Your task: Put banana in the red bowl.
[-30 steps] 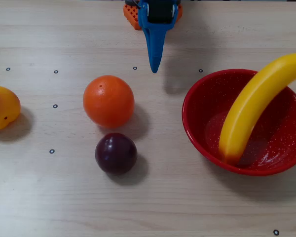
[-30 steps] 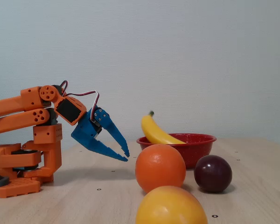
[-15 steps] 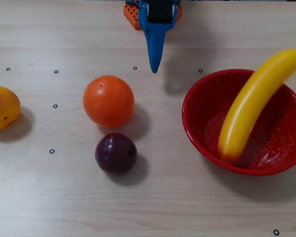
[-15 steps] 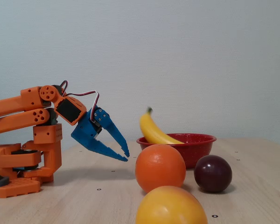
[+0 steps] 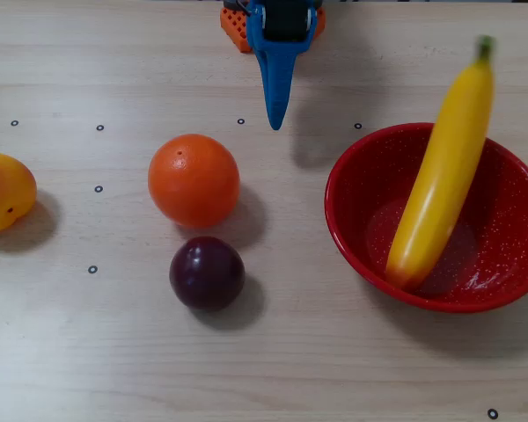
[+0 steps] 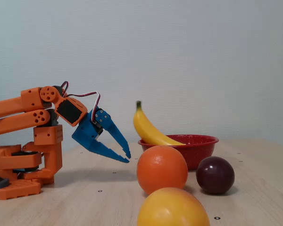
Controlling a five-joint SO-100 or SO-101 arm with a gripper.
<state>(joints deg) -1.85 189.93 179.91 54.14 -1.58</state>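
Overhead view. No brand, label or writing legible on anything. The banana is smooth, glossy yellow, with a green stem tip and an orange-tinged blunt end. Blunt end sits inside the red bowl, low on the inner wall at the left of the picture; the body slants up and out over the far rim, stem past the bowl's edge. The stem end looks blurred. Bowl is glossy red with fine white speckles, at right of the picture. The blue gripper points down-frame from the top edge, above bare table, well apart from the bowl, holding nothing; seen edge-on, so its opening cannot be read here. An orange fruit and a dark purple plum sit near each other at centre-left; a yellow-orange fruit lies at the left edge.

Fixed view. No writing legible. Gripper hangs above the table on the orange arm, jaws parted a little at the tips, empty. Banana leans out of the red bowl, stem up and to the left. Orange fruit, plum and yellow-orange fruit stand in front.
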